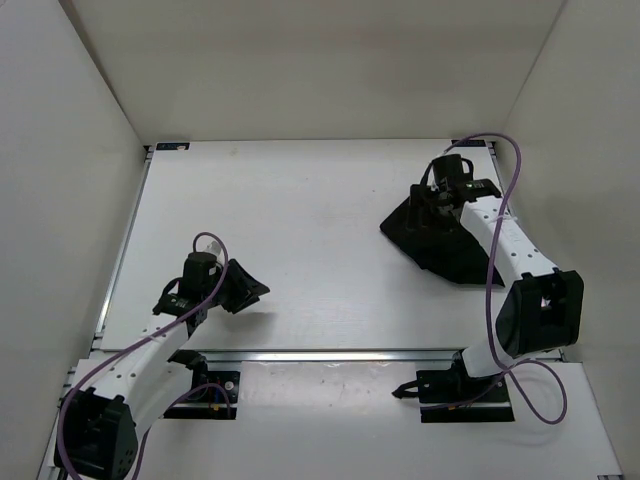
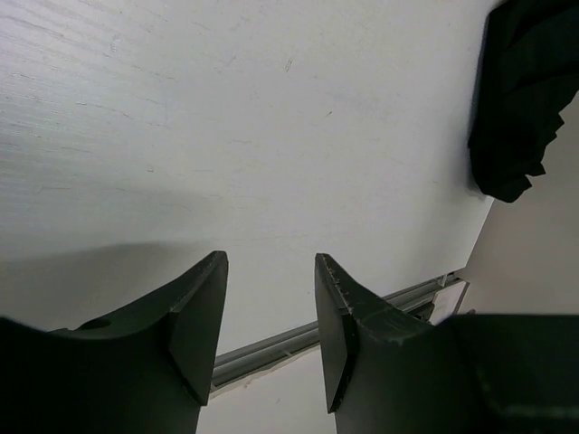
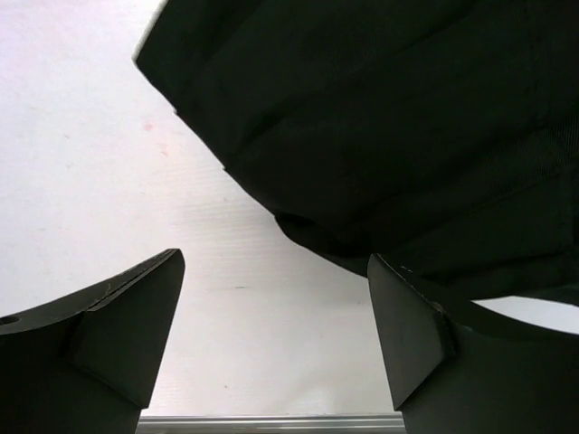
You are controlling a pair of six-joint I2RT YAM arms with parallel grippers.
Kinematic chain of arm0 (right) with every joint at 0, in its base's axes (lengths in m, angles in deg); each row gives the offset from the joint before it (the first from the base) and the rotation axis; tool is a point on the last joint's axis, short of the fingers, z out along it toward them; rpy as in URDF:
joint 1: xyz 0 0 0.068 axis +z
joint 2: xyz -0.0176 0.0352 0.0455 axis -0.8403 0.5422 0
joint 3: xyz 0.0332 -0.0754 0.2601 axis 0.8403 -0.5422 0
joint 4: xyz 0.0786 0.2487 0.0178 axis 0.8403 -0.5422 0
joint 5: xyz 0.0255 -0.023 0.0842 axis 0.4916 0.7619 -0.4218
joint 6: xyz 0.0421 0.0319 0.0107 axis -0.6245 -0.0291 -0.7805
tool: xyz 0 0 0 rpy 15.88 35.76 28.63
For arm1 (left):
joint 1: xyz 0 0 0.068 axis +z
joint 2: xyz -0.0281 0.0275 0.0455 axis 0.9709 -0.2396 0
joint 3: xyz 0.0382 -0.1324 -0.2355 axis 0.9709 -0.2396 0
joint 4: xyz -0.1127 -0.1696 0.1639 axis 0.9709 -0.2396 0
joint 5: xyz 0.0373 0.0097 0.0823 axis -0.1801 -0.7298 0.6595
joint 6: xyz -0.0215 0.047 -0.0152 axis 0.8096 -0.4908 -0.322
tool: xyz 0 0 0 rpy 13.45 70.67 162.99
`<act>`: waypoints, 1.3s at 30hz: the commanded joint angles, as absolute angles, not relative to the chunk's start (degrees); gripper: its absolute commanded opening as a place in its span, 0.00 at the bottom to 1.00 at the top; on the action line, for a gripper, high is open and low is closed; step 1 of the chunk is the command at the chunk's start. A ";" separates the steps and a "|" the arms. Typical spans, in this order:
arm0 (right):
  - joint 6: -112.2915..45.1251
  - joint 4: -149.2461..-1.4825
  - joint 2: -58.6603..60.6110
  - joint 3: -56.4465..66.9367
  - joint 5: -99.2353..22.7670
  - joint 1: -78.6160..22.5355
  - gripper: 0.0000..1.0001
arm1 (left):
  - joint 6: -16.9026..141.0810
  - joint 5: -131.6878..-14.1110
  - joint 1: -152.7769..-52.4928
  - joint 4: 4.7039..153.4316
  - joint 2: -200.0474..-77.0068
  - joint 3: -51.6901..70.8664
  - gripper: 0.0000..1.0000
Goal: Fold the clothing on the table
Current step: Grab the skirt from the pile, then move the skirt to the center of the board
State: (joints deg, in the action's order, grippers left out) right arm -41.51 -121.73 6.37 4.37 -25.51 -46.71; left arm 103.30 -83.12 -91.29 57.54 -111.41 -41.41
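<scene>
Clothing (image 1: 438,255): black pleated fabric, bunched.

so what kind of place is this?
Most likely a lab test cell, not a home: a white flat tabletop with metal edge rails, plain white walls boxing it in, and white robot arms, left arm and right arm, bolted at its near edge. A black pleated fabric garment lies on it.

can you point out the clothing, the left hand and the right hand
clothing (image 1: 428,250), top view, uncovered fabric on its left half
left hand (image 2: 269,264), left wrist view, midway between its open fingertips
right hand (image 3: 276,262), right wrist view, midway between its open fingertips
</scene>
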 commanded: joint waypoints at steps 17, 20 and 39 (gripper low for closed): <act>-36.43 -121.09 33.81 17.14 -28.22 -55.07 0.00 | 103.24 -83.09 -90.73 57.01 -109.44 -40.52 0.54; -34.59 -120.04 28.03 19.25 -32.23 -50.24 0.00 | 102.89 -82.92 -90.20 58.06 -111.10 -39.91 0.54; -39.00 -122.66 -5.21 3.11 -52.75 -53.73 0.61 | 100.34 -88.36 -81.66 58.59 -123.77 -18.01 0.55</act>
